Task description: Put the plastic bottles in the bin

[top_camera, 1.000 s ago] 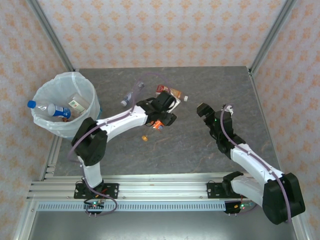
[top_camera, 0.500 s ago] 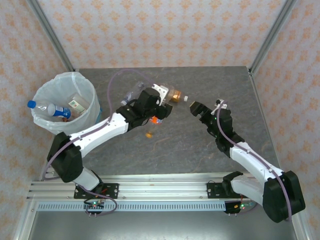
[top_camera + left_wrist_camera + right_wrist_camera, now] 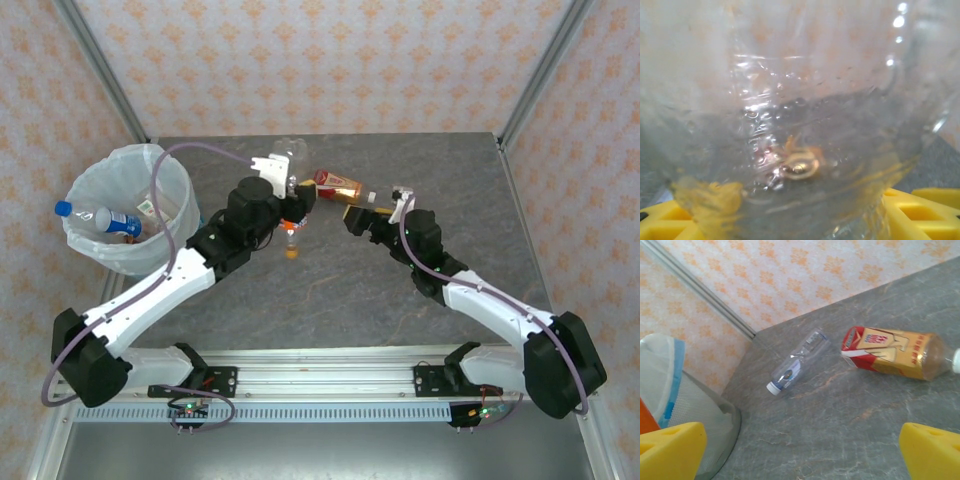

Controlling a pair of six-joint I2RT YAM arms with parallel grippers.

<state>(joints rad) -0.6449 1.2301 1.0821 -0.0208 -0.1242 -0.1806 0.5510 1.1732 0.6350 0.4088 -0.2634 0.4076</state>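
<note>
One clear, orange-capped bottle (image 3: 800,100)

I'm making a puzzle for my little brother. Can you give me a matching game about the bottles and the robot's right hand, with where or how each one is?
Things
1. clear plastic bottle with a blue cap
2. plastic bottle with a red and gold label
3. crushed clear plastic bottle with an orange cap
4. right gripper

Where or how
A. open, holding nothing
B. gripped by the left gripper
C. inside the round grey-blue bin
D. lying on the grey table

Pairs: 1-C, 2-D, 3-B, 4-A
</note>
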